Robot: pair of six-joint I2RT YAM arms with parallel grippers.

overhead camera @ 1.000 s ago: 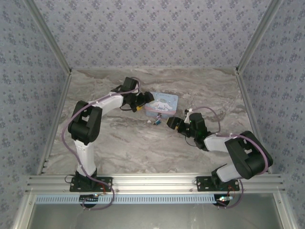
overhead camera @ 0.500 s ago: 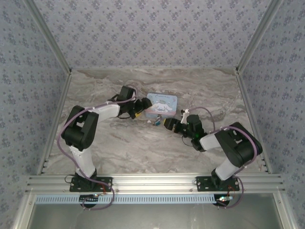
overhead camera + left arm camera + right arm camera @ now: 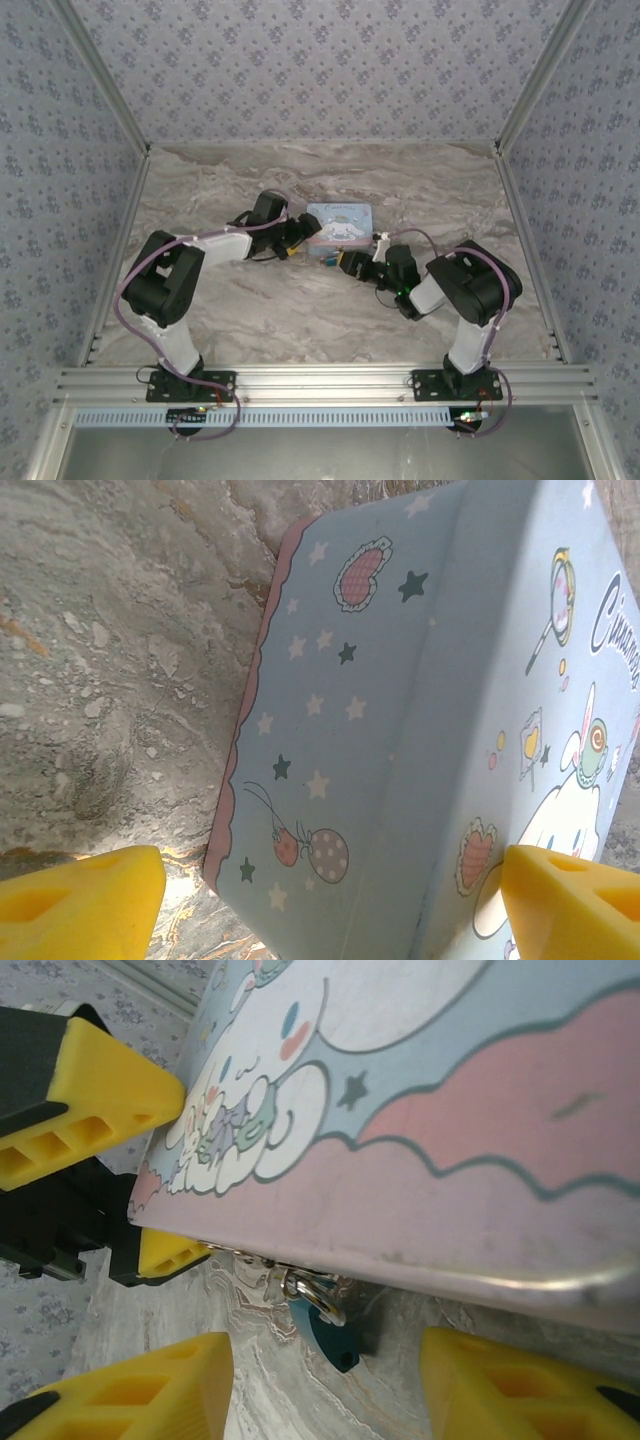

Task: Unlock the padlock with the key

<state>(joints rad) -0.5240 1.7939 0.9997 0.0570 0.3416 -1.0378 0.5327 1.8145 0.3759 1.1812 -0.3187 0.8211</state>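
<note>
Count for your record: one pale blue tin (image 3: 340, 222), one padlock (image 3: 333, 1338), two grippers and one marbled table (image 3: 110, 660).

Left gripper (image 3: 299, 237): its two yellow fingers (image 3: 85, 905) stand wide apart with the end of the tin between them. In the left wrist view you can see a strip of table between the left-hand finger and the tin's pink-edged corner, so nothing is clamped. The other finger overlaps the lid beside the cartoon figure. Whether it touches there, you cannot tell.

Right gripper (image 3: 328, 1392): its fingers (image 3: 520, 1385) are apart and closed on nothing. The padlock hangs from the tin's front latch just ahead of them, about midway across the gap, touching neither. It sits tucked against the tin's front. Its blue-green body points back toward the fingers, and the silvery metal at its far end meets the tin's rim. You cannot tell whether that metal is the shackle alone.

Differences between views:
- The top view gives you both arms closing on the tin from opposite sides. The padlock there is a mere speck between the right fingertips and the tin.
- The right wrist view gives you the padlock's shape. It also shows the left gripper's two fingertips beyond, at the tin's far corner, making four yellow tips in all.
- The left wrist view gives you the tin's starred side wall and lid.
</note>
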